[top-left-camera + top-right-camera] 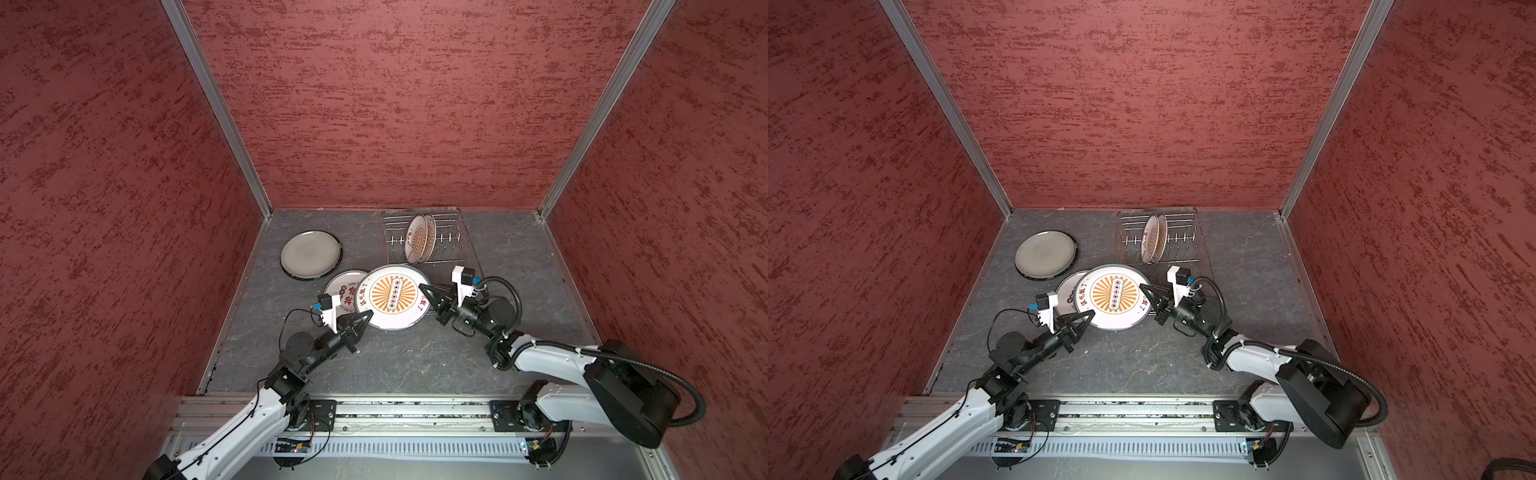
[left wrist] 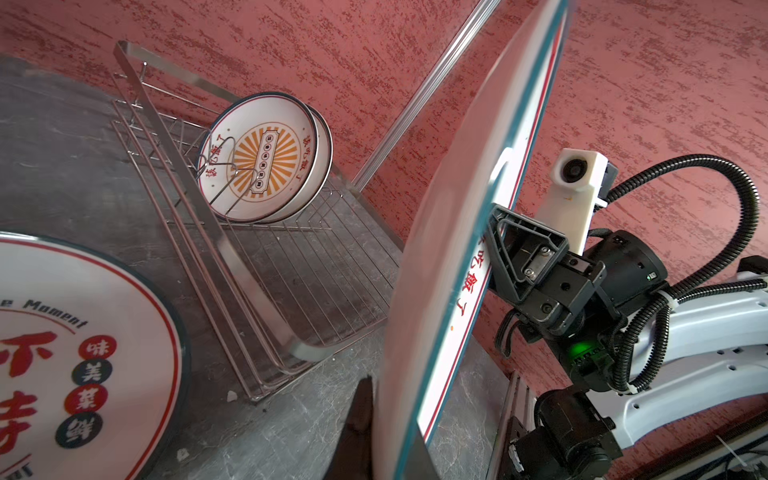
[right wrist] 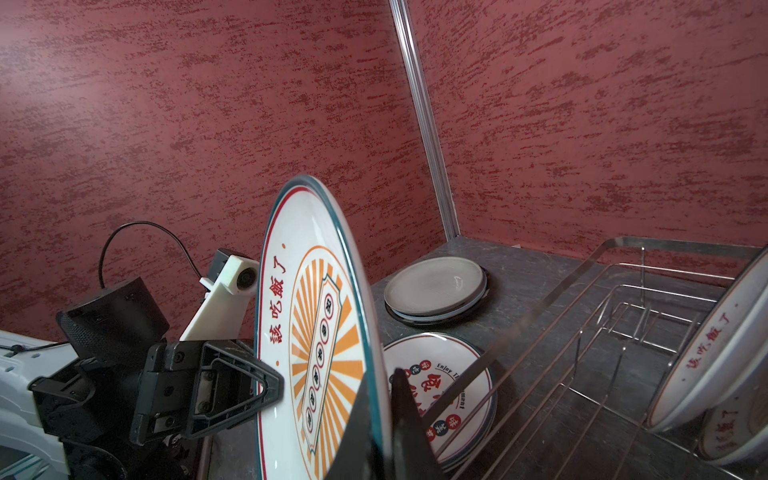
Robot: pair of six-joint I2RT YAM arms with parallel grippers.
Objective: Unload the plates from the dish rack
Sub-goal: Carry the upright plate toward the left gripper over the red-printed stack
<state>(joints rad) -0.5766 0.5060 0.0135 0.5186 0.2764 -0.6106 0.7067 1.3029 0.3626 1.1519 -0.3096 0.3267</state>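
A dark grey, marble-veined tabletop (image 1: 415, 365) forms the floor of a booth closed in by red textured walls (image 1: 395, 104). Aluminium posts (image 1: 220, 112) run up the back corners, and a metal rail (image 1: 395, 409) along the front edge carries both arms.

At the back left a grey plate (image 1: 311, 253) lies flat, with a second dark rim showing just beneath it. Nearer the middle a red-character plate (image 1: 343, 291) lies flat on the tabletop. Its right part is covered in both top views by the held plate (image 1: 392, 295).

The dish rack (image 1: 449, 226), of silver wire, stands at the back, right of centre, with two sunburst plates (image 1: 420, 239) upright side by side among its prongs. The held plate is just in front of the rack, raised off the tabletop. It is white with teal and red rim lines, an orange sunburst around a row of small circles, and red characters on either side. The left gripper (image 1: 368, 316) is clamped on its near-left rim and the right gripper (image 1: 423, 287) on its right rim — each with one finger over the face and one behind.
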